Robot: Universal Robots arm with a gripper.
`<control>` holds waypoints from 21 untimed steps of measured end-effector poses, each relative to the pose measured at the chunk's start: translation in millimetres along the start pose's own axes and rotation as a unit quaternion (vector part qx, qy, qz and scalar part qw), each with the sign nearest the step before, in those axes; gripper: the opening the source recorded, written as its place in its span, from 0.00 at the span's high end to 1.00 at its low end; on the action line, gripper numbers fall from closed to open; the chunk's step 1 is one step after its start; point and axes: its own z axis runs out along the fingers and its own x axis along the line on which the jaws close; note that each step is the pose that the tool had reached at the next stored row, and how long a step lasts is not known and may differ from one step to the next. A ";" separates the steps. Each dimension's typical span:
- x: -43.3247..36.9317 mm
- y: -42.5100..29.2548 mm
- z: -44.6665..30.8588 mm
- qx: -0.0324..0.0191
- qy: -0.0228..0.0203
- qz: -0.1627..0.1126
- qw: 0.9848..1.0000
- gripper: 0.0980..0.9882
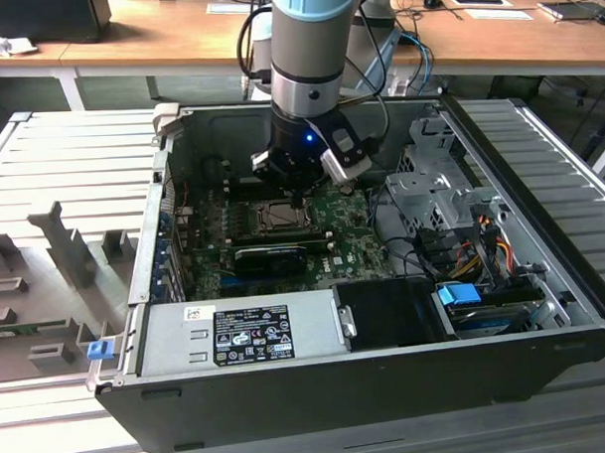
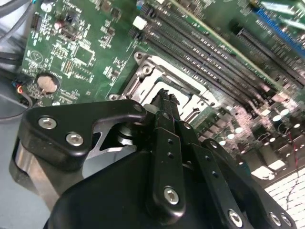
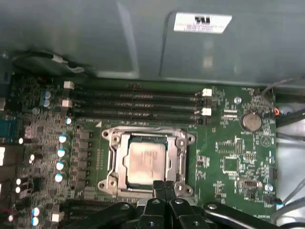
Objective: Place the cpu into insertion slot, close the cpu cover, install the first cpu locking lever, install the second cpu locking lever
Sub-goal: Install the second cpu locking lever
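End effector (image 3: 164, 187): fingers clenched together, grasping nothing, poised at the socket frame's edge. Cpu (image 3: 145, 160): seated in the insertion slot (image 3: 114, 164) (cpu cover (image 3: 180, 148) lay closed around it) on the motherboard (image 3: 228, 162)

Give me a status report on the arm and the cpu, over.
Gripper shut, fingers at the socket edge. Cpu seated in the slot, cover down around it. Nothing in the way.
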 end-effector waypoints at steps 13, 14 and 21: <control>32.9 -22.9 1.2 -0.004 0.001 -0.002 1.000 0.99; 35.6 -22.9 1.5 -0.004 0.001 -0.002 1.000 0.99; 40.3 -24.3 16.0 -0.007 0.003 -0.020 1.000 0.99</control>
